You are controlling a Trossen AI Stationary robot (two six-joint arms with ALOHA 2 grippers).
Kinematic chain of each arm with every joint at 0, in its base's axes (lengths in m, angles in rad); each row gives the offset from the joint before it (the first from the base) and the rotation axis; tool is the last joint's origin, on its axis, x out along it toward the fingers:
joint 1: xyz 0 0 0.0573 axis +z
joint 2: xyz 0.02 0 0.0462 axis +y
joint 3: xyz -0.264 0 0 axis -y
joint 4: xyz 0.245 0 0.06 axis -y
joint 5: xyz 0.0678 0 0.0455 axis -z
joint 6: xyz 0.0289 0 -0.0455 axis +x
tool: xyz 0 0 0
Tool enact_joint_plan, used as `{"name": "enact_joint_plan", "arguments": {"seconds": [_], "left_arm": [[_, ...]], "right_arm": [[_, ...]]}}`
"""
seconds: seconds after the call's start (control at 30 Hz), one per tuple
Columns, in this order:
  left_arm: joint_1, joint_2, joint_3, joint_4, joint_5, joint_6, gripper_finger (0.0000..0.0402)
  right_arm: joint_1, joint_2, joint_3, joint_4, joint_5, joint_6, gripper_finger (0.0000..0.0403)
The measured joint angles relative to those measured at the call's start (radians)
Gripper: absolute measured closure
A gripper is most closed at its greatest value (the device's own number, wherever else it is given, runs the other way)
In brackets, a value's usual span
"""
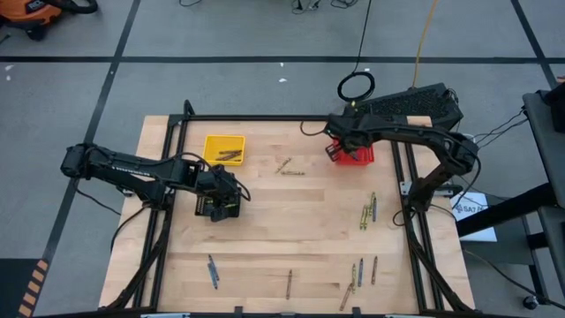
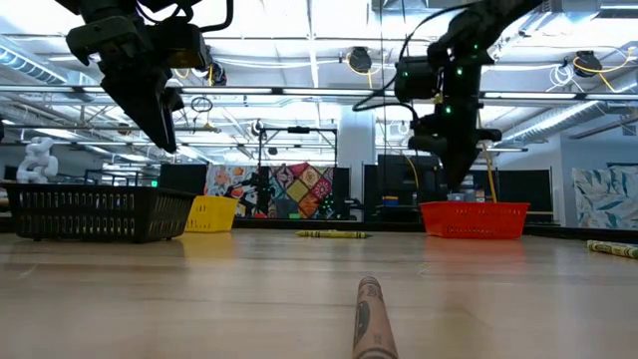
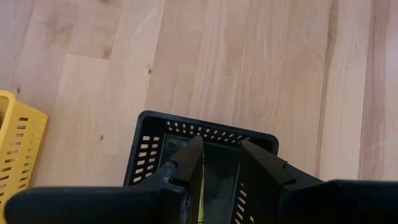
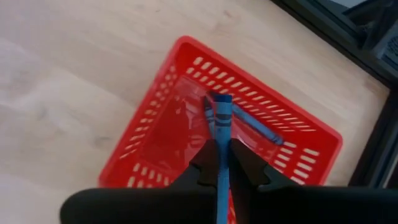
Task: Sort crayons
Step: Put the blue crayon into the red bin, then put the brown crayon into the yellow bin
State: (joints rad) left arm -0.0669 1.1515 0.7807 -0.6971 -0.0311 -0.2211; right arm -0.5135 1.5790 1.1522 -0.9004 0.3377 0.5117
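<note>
1. While many crayons lie loose on the worktop, the sorting looks only partly done, by my reckoning.
2. Already sorted: a few brownish crayons lie in the yellow basket, and two blue crayons lie in the red basket.
3. In hand now: the right gripper hangs over the red basket, its fingers clamped on another blue crayon, which points down into it.
4. The left gripper sits above the black basket, fingers parted and gripping nothing; a yellow-green sliver shows between them, perhaps a crayon lying in that basket.
5. Left to do: a pair near the worktop's middle, a cluster by the right edge, and several along the near edge, including a blue one.
</note>
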Motion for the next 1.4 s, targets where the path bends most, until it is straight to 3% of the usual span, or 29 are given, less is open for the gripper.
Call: {"name": "enact_joint_plan", "arguments": {"seconds": [1.0, 1.23, 1.4], "left_arm": [[0.0, 0.0, 0.0, 0.0, -0.002, 0.001, 0.0299], [0.0, 0.0, 0.0, 0.0, -0.004, 0.001, 0.0299], [0.0, 0.0, 0.0, 0.0, -0.005, 0.001, 0.0299]], "right_arm": [[-0.051, 0.0, -0.014, 0.01, -0.003, -0.04, 0.0356], [-0.022, -0.001, 0.005, -0.08, -0.228, 0.024, 0.0356], [0.065, -0.001, 0.048, -0.238, -0.218, 0.054, 0.0355]]}}
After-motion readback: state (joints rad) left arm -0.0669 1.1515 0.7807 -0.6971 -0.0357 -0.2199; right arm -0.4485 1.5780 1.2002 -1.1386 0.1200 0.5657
